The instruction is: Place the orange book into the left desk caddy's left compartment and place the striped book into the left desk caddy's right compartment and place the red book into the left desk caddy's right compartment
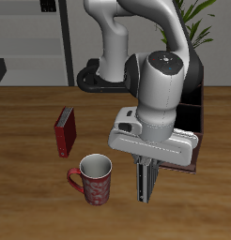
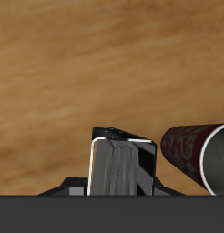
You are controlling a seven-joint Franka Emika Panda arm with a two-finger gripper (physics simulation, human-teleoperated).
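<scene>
In the exterior view my gripper (image 1: 146, 187) hangs low over the table, shut on the striped book (image 1: 146, 180), a dark thin book held upright just in front of the left desk caddy (image 1: 195, 122). The wrist view shows the striped book (image 2: 123, 167) close up, grey-black with pale stripes, above the wooden tabletop. The caddy is a dark maroon box, mostly hidden behind my arm, so its compartments cannot be made out. Farther off, beyond the mug, the red book (image 1: 64, 131) stands upright on the table. The orange book is out of view.
A red-patterned mug (image 1: 92, 178) with a pale inside stands close beside the gripper, near the table's front edge; the mug (image 2: 196, 150) also shows in the wrist view next to the held book. The robot's base (image 1: 103, 75) sits at the back.
</scene>
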